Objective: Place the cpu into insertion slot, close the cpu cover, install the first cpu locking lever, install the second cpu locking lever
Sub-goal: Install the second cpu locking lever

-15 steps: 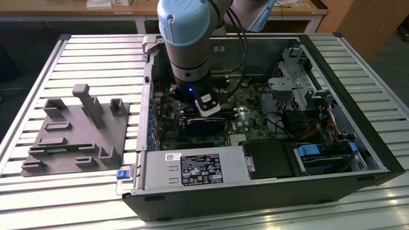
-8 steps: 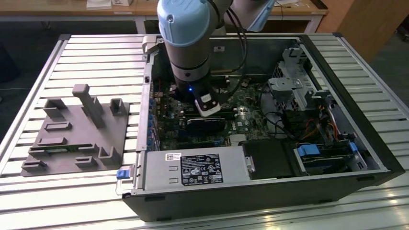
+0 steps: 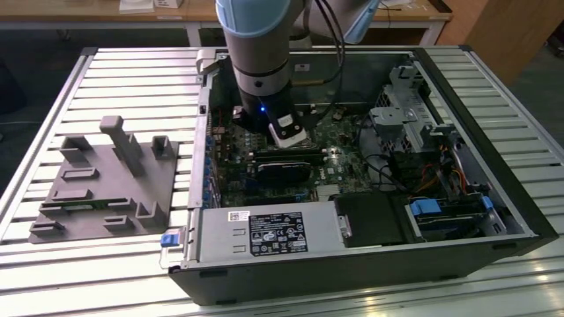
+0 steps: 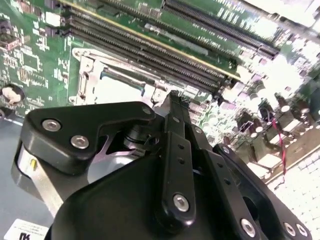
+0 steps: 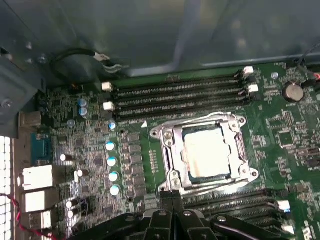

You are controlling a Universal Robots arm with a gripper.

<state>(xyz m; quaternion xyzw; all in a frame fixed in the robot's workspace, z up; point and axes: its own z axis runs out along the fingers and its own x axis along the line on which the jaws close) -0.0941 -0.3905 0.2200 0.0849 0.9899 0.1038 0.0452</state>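
One arm on the rig. Reaches down into the open computer case (image 3: pixel 352 264), laid flat on the slatted table (image 3: pixel 88 72), presumably to give straight-down access to the motherboard (image 5: pixel 90 145). Finds the cpu (image 5: pixel 206 150) already seated in the insertion slot (image 5: pixel 172 177), near the middle of the board, between two banks of memory slots (image 5: pixel 175 95). Shows the chip's dull silver top through the cut-out of the cpu cover (image 5: pixel 167 137); reads as cover lowered flat over the chip, a sensible position for clamping it down. Notes thin bright metal bars along two sides of the frame, likely the locking levers; cannot tell whether latched. Places the gripper (image 5: pixel 171 196) low over the board, just off the socket edge that faces the nearer memory bank, probably for work on that side's lever. Records the fingers drawn fully together, tips side by side, with nothing seen between them. Cannot confirm contact with lever or frame. Judges chip placement done and cover down, levers unverified.
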